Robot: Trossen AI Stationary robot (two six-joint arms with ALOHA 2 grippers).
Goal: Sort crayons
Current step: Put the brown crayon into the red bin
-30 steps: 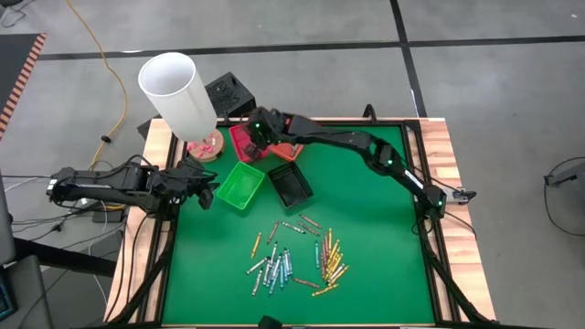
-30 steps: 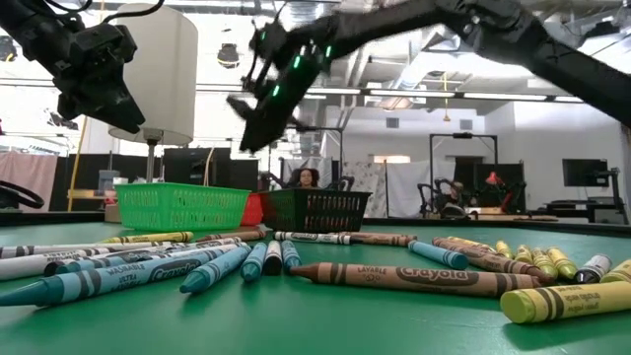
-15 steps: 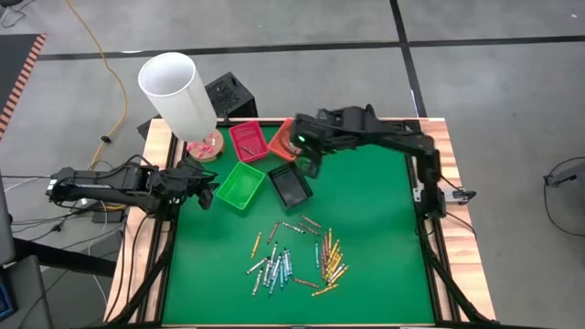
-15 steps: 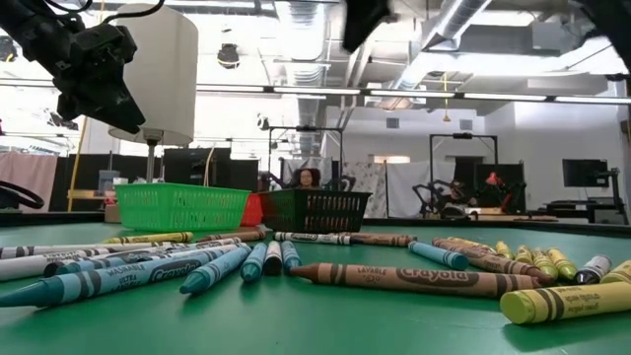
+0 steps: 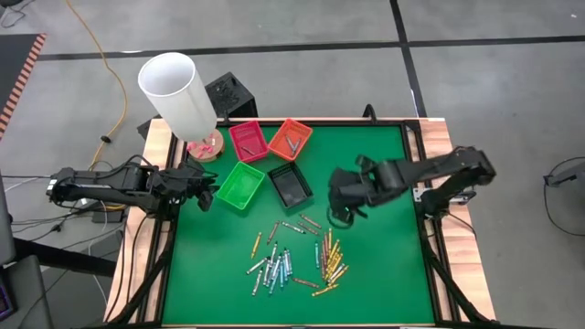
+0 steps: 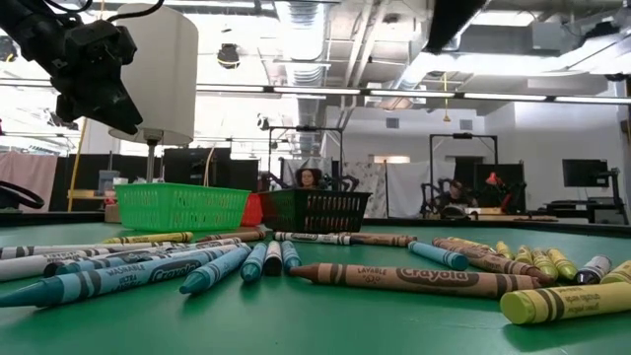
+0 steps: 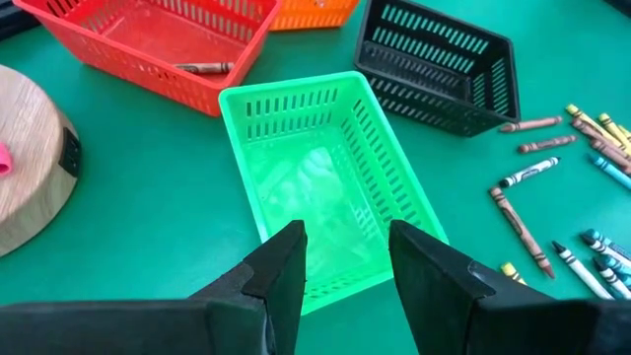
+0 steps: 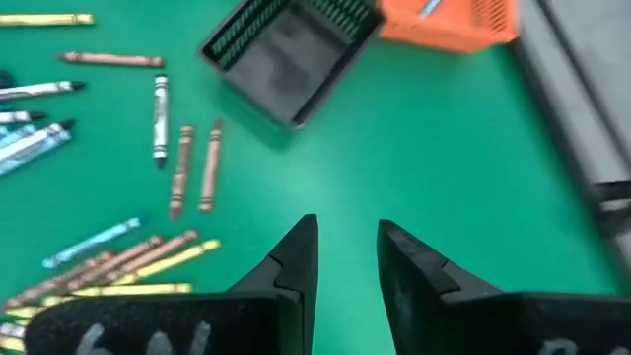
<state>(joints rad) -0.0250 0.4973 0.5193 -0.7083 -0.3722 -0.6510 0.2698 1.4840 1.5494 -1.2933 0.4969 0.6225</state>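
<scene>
The crayons (image 5: 294,254) lie loose in a scatter on the green surface (image 5: 384,274), toward its near edge, the nearest ones close to the black tray. In the low view they rest flat, many lying side by side, with one brown crayon (image 6: 404,278) lying crosswise in front. Most remain unsorted.

Four trays stand in a cluster at the far-left part of the surface: red tray (image 5: 247,140), orange tray (image 5: 290,139), green tray (image 5: 239,185) and black tray (image 5: 290,185). The red tray holds one brown crayon (image 7: 200,68), and the orange tray also holds at least one stick. The green tray appears empty; the black tray is empty too. The grouping keeps every drop point close together, a short carry from the scatter.

The right claw (image 8: 345,258) hangs above bare surface to the right of the black tray, fingers parted by a narrow gap and holding nothing. This position suits a descent onto the nearest brown crayons.

The left claw (image 7: 345,258) hovers well above the table, just left of the green tray, fingers likewise narrowly parted and empty. It appears to be waiting.

A white cylinder (image 5: 176,91) on a wooden base (image 7: 30,158) stands at the far-left corner.
</scene>
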